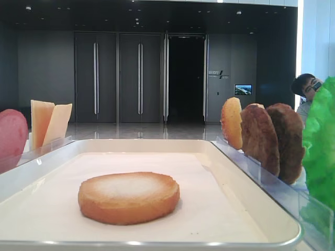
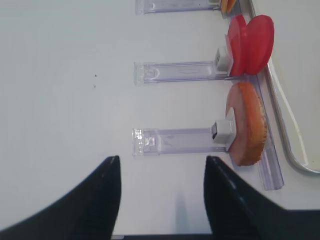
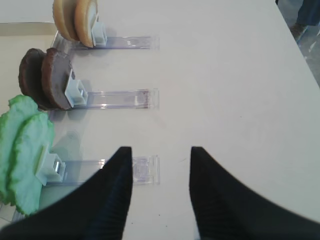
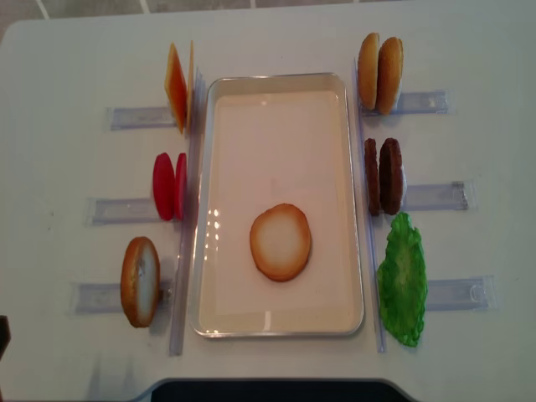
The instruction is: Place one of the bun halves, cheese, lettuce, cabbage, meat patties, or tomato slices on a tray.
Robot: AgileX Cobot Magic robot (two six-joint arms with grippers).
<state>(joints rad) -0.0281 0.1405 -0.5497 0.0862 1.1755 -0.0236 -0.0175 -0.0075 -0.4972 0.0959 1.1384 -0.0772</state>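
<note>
One bun half point(image 4: 280, 242) lies flat, pale face up, on the white tray point(image 4: 362, 209), seen close in the low view point(image 1: 129, 197). Left of the tray stand cheese point(image 4: 177, 87), tomato slices point(image 4: 169, 186) and another bun half point(image 4: 140, 281). On the right stand two bun halves point(image 4: 380, 74), meat patties point(image 4: 383, 176) and lettuce point(image 4: 403, 279). Cabbage is out of view. My left gripper point(image 2: 162, 159) is open over bare table, short of the upright bun point(image 2: 247, 125). My right gripper point(image 3: 161, 150) is open and empty beside the lettuce point(image 3: 25, 155).
Clear plastic holder rails point(image 4: 435, 197) stick out from both sides of the tray. A dark base point(image 4: 268, 389) sits at the table's front edge. A person point(image 1: 306, 89) stands behind the table at the right.
</note>
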